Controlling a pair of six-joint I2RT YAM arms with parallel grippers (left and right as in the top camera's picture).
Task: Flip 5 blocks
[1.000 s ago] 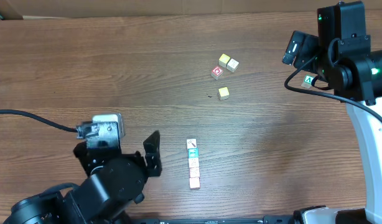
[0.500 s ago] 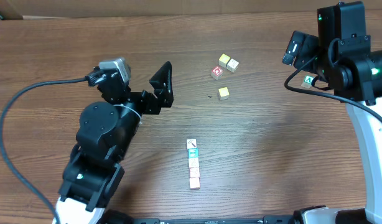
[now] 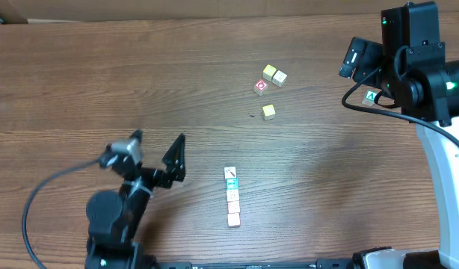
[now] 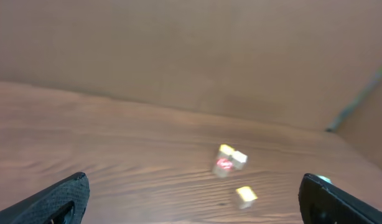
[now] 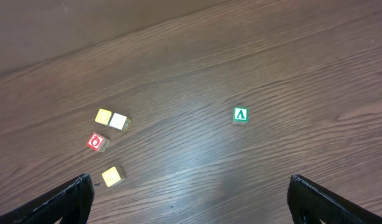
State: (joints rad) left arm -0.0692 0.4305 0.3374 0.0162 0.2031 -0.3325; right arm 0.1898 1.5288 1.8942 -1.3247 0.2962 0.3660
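**Five blocks in one row, near front edge of tabletop**

Blocks (image 3: 232, 196): five, touching. The long axis runs front to back, with the white one at the far end and the teal one next to it.
Loose cubes (image 3: 268, 111): four, well beyond the row.
Green-lettered cube (image 3: 371, 97): one, beside the right arm.
Left pincer (image 3: 158, 142): wide, empty, left of the row.
Right pincer (image 5: 191, 202): wide, empty.
Tabletop (image 3: 327, 179): bare on both sides of the row.
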